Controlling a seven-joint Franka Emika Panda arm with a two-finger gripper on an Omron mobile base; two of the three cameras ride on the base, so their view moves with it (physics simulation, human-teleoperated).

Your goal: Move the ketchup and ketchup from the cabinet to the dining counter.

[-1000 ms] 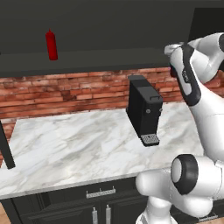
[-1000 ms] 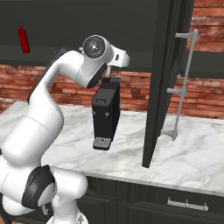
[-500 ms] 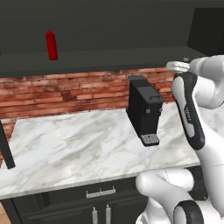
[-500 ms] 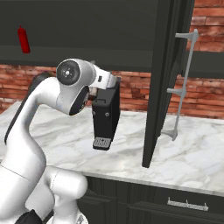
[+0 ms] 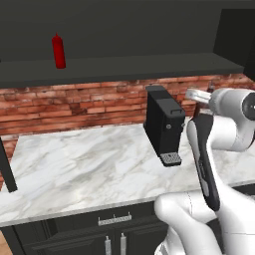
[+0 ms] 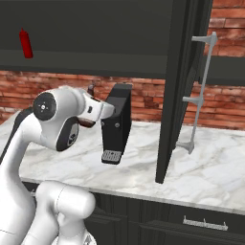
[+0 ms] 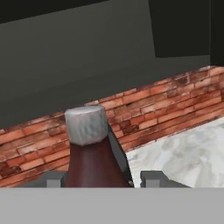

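A squat maroon ketchup bottle [image 7: 94, 162], likely rigid, light and smooth-sided, is held upright around its body, below the narrow grey-capped neck, by the gripper [image 7: 99, 178] above the marble bench [image 5: 89, 169], while the red ketchup bottle [image 5: 59, 51] is left on the cabinet shelf [image 5: 124, 64].
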